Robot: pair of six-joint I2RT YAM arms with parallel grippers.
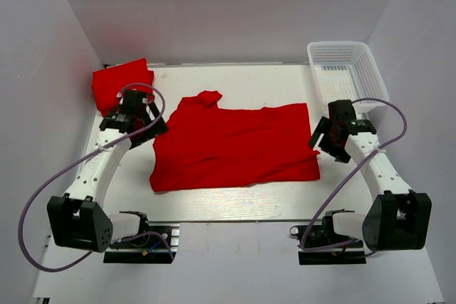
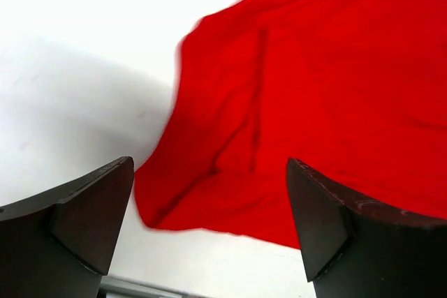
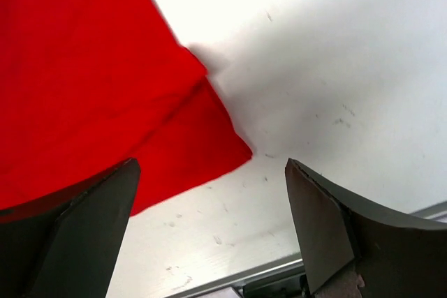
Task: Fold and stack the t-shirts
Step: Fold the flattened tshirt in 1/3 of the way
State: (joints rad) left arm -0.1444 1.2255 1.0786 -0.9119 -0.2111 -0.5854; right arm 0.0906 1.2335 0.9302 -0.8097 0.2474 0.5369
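Note:
A red t-shirt [image 1: 235,144] lies spread in the middle of the table, folded roughly in half, one sleeve sticking out at its far left. A second red t-shirt [image 1: 121,83] lies folded at the far left corner. My left gripper [image 1: 151,129] is open and empty, well above the spread shirt's left edge; that edge shows in the left wrist view [image 2: 314,102]. My right gripper [image 1: 318,140] is open and empty beside the shirt's right edge; the shirt's near right corner shows in the right wrist view [image 3: 98,109].
A white mesh basket [image 1: 347,72] stands at the far right corner. White walls enclose the table on three sides. The table's near edge [image 3: 230,280] shows at the bottom of the right wrist view.

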